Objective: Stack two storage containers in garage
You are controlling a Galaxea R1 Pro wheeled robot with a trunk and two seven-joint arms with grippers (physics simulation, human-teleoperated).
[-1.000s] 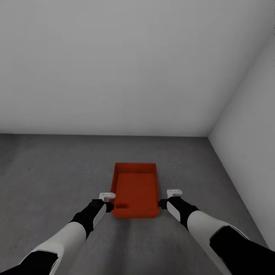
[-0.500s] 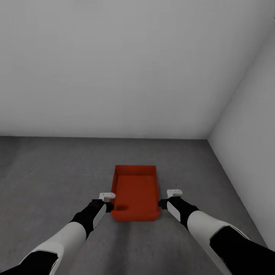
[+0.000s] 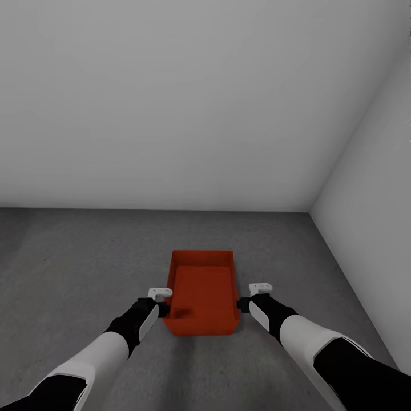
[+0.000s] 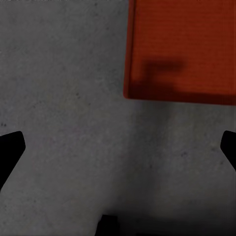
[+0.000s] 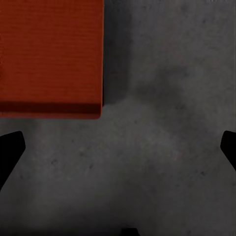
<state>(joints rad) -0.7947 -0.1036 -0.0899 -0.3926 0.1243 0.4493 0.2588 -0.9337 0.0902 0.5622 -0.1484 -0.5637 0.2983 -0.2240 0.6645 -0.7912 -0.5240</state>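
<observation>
One red-orange storage container (image 3: 202, 291) rests on the dark grey garage floor (image 3: 85, 268), its long side running away from me. My left gripper (image 3: 162, 308) hangs open beside the container's near left corner, and my right gripper (image 3: 244, 305) hangs open beside its near right corner. Neither one touches it. The left wrist view looks down past the open left gripper (image 4: 118, 147) onto bare floor, with the container (image 4: 179, 49) off to one side. In the right wrist view the open right gripper (image 5: 118, 147) is over floor too, clear of the container (image 5: 49, 54).
A plain white wall (image 3: 171, 103) stands behind the container. A second white wall (image 3: 377, 188) closes the right side and meets it in a corner. Open grey floor stretches out to the left.
The whole picture has shifted: floor line and container sit slightly lower, and more of the container's near wall shows. Both arms hold the same place in the view, grippers still open.
</observation>
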